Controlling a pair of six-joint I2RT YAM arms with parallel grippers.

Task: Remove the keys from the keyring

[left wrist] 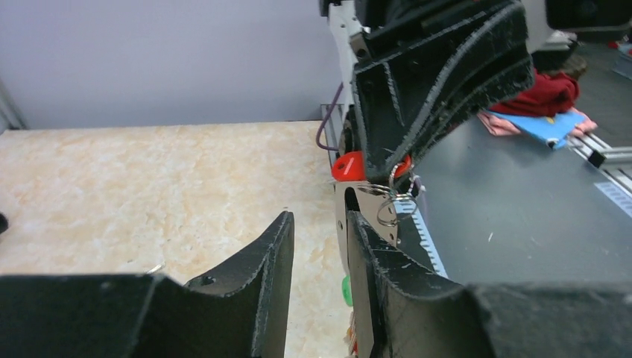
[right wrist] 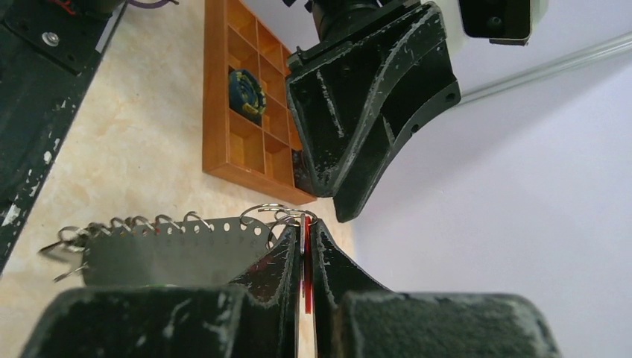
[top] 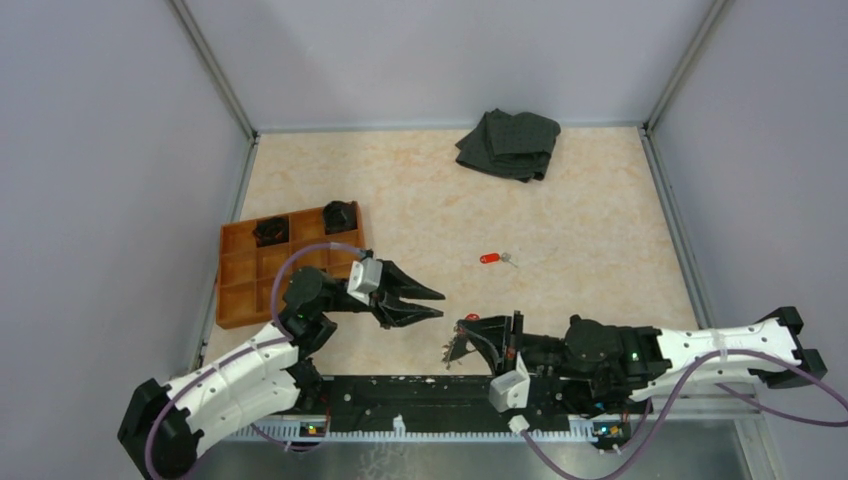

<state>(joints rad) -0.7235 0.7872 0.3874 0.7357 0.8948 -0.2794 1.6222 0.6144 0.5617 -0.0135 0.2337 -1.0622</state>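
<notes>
Because the keyring (left wrist: 387, 211) looks like thin, slippery wire, the right gripper (right wrist: 305, 227) clamps a light red key (left wrist: 348, 165) by its flat head, while the left gripper (left wrist: 320, 220) is partly open.

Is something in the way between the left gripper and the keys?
No, nothing visible. The left gripper is open and right beside the keys, which the right gripper pinches.

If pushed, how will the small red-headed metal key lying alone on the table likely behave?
The small red-headed metal key lies flat, so it probably slides rather than rolls. Being thin, it is likely light and awkward to pinch.
</notes>
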